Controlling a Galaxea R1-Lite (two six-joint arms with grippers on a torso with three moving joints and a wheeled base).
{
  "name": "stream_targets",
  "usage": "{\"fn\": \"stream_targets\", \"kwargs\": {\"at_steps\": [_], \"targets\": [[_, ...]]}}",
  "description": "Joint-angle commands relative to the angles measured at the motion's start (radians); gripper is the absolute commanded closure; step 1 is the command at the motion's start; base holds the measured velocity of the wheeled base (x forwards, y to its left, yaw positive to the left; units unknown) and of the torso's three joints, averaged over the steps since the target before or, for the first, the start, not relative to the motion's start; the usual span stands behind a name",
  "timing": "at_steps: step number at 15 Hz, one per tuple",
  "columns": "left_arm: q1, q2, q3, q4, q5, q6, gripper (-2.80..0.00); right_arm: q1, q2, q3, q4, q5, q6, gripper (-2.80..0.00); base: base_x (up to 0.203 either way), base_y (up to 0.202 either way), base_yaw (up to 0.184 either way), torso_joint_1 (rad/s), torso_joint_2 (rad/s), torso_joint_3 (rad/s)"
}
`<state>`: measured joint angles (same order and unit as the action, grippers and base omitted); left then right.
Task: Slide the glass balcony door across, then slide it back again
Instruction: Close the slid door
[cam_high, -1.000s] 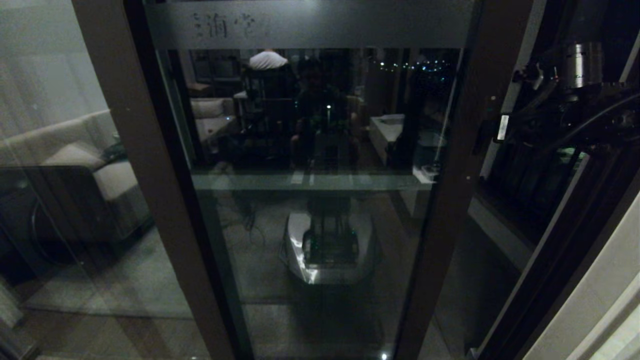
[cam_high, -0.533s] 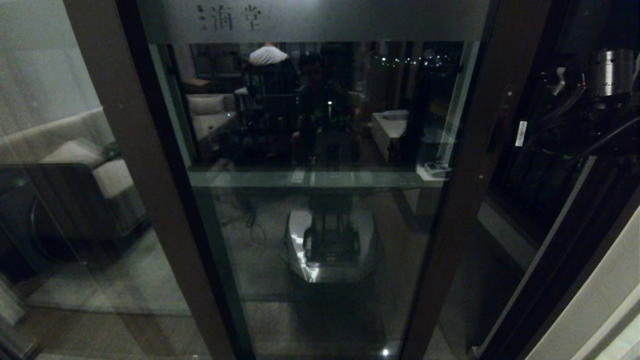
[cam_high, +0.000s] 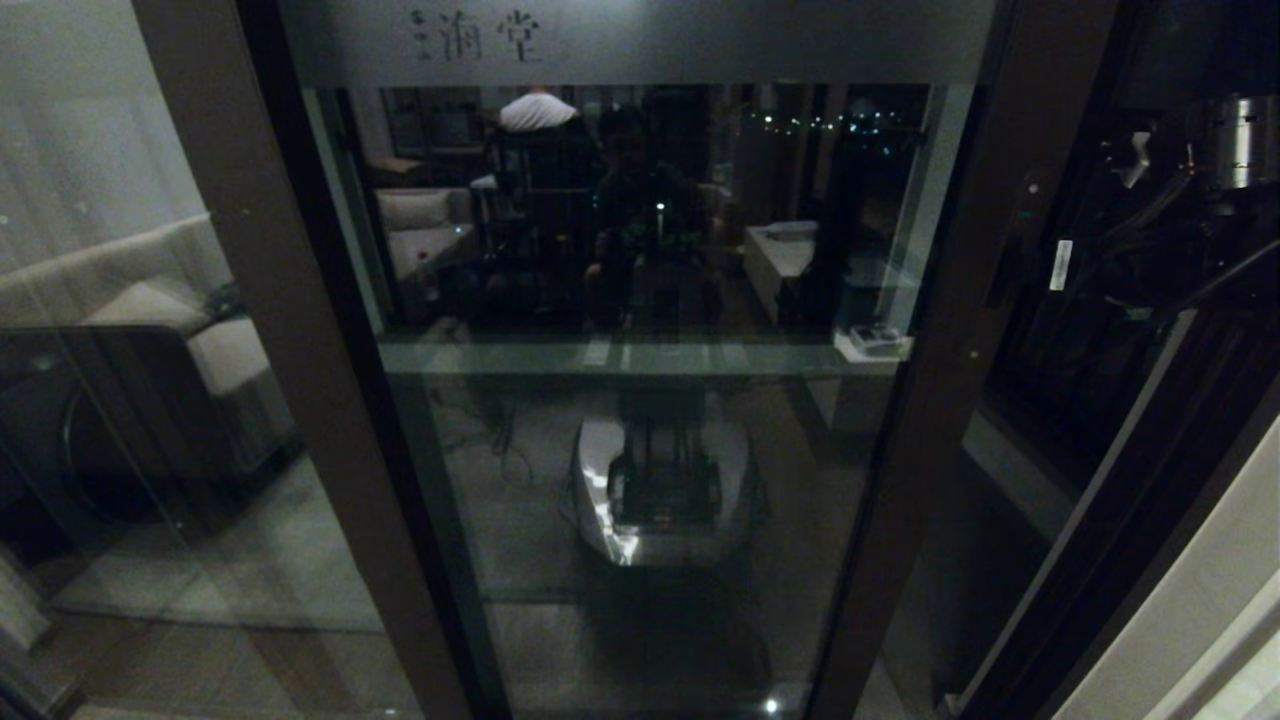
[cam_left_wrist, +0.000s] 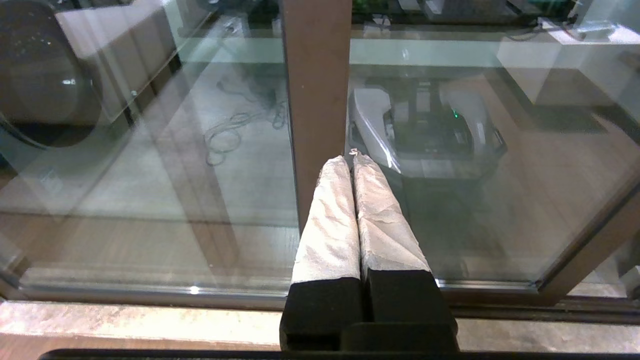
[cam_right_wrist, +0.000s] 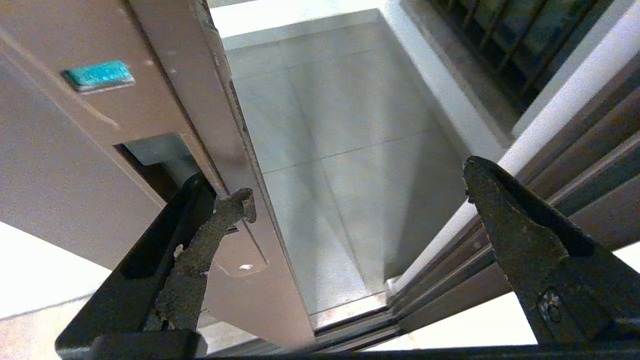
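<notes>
Straddling the door's free edge with the right pincer (cam_right_wrist: 350, 200) — jaws spread wide, gripping nothing, one finger's tip reaching into the recessed handle slot (cam_right_wrist: 150, 160) in the brown stile, the other standing apart in the open gap toward the fixed outer frame (cam_right_wrist: 550, 165). Lying to that nearer finger's side: the glass balcony door (cam_high: 640, 400), its long axis running floor to head, frosted band (cam_high: 640, 40) across the top, stile (cam_high: 960, 330) at the right of the head view with a dark opening beyond. So, judging from this: any sideways push has to come through that one finger in the handle slot, travel running level along the track (cam_right_wrist: 350, 325) at the floor. Clearly nearer — the right arm; the left pincer (cam_left_wrist: 354, 160) parked low by the sill, fingers pressed together, pointing at the other brown stile (cam_left_wrist: 315, 100) and touching nothing. Underfoot, pale tiled balcony floor (cam_right_wrist: 350, 125) past the gap; smooth glass, hard metal frame, little room between stile and outer frame for the far finger.
</notes>
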<state>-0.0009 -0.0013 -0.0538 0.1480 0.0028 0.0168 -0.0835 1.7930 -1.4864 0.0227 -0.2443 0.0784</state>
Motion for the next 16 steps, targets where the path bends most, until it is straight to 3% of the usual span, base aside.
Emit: {"fn": "stream_targets", "kwargs": {"at_steps": [1,16], "targets": [[0.001,0.000,0.002,0.001,0.000,0.000,0.00,-0.012,-0.004,0.000,0.000,-0.003,-0.008,-2.80,0.000,0.000,0.000,0.000,0.00,0.000],[0.001,0.000,0.000,0.001,0.000,0.000,0.00,-0.133,-0.001,-0.001,0.000,0.044,-0.056,-2.80,0.000,0.000,0.000,0.000,0.00,0.000]]}}
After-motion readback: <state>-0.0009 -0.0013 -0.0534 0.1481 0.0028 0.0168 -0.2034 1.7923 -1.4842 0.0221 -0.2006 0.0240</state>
